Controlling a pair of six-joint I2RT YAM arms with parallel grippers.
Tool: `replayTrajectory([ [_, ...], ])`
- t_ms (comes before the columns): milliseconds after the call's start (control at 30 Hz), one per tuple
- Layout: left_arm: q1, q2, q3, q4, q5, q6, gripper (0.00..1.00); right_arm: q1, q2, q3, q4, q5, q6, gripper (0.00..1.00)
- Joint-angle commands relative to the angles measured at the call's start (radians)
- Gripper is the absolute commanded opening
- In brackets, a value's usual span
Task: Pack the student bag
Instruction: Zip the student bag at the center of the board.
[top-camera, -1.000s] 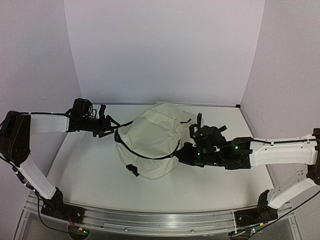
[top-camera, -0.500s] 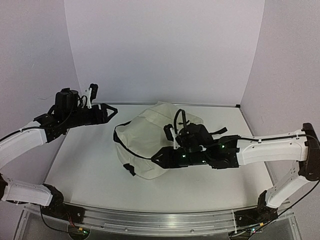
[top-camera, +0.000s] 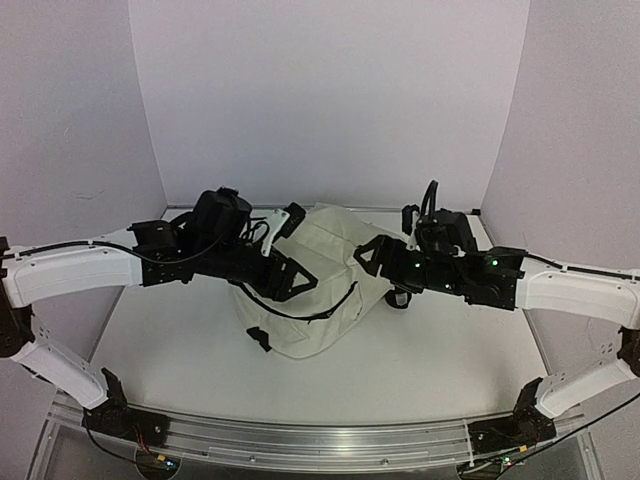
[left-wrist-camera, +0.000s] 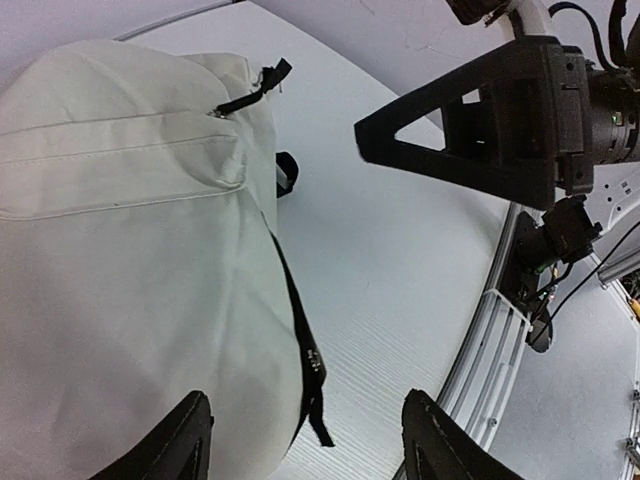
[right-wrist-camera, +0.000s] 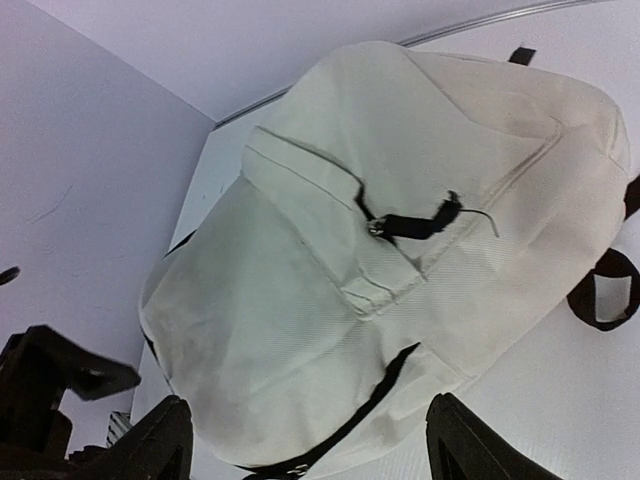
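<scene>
At the middle of the white worktop (top-camera: 180, 340) lies the cream soft fabric student bag with black straps (top-camera: 320, 290), its long axis running near-left to far-right. Your left arm's fingers (left-wrist-camera: 188, 445) hover spread over its left flank and your right arm's fingers (right-wrist-camera: 165, 445) over its right. Both are empty and about equally near.

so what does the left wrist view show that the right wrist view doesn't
Only the left wrist view: the right arm opposite, and the table's near rail with cables beyond it.

Only the right wrist view: the left arm at lower left, the left wall, and nearly the whole outline of the bag.

Both: the bag, its black zipper pull, the white table, and each camera's own jaws open, holding nothing.
</scene>
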Motion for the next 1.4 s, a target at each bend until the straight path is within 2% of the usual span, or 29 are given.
replayTrajectory([
  [0, -0.069, 0.106, 0.129, -0.146, -0.063, 0.062, 0.6, -0.025, -0.023, -0.045, -0.036, 0.014, 0.023, 0.8],
  [167, -0.09, 0.206, 0.202, -0.232, -0.02, 0.045, 0.48, -0.034, -0.04, -0.068, -0.037, 0.012, 0.034, 0.8],
  [400, -0.099, 0.251, 0.223, -0.269, 0.008, 0.013, 0.38, -0.036, -0.061, -0.103, -0.037, 0.015, 0.05, 0.8],
  [700, -0.122, 0.277, 0.23, -0.276, 0.039, -0.019, 0.38, -0.036, -0.054, -0.12, -0.035, 0.018, 0.06, 0.81],
  [833, -0.127, 0.286, 0.235, -0.27, 0.038, -0.021, 0.33, -0.036, -0.049, -0.122, -0.035, 0.017, 0.065, 0.81],
  [1000, -0.131, 0.299, 0.244, -0.273, 0.026, -0.02, 0.24, -0.036, -0.051, -0.131, -0.035, 0.012, 0.071, 0.81],
  [1200, -0.131, 0.304, 0.25, -0.274, 0.008, -0.023, 0.0, -0.036, -0.037, -0.149, -0.013, -0.036, 0.09, 0.81],
  [1367, -0.133, 0.299, 0.25, -0.279, 0.008, -0.025, 0.0, -0.036, 0.009, -0.183, 0.137, -0.156, 0.133, 0.73],
])
